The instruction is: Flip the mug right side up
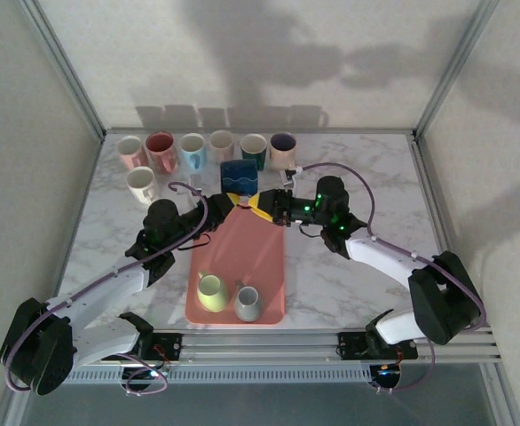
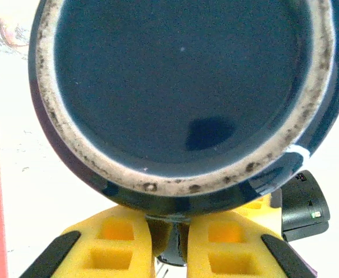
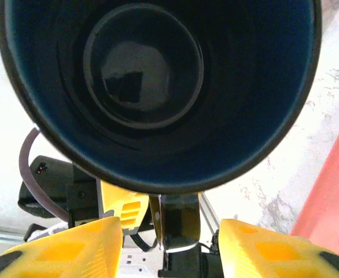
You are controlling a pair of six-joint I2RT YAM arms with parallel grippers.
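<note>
A white marble table (image 1: 393, 169) sits between pale walls (image 1: 269, 62); behind the table, soft grey shadows cross the back wall.

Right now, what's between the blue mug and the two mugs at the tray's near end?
Top view: left gripper and right gripper by the blue mug, then bare pink tray to the green mug and grey mug.

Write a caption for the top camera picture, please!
Left arm and right arm meet at a sideways blue mug near the pink tray's far end.
</note>
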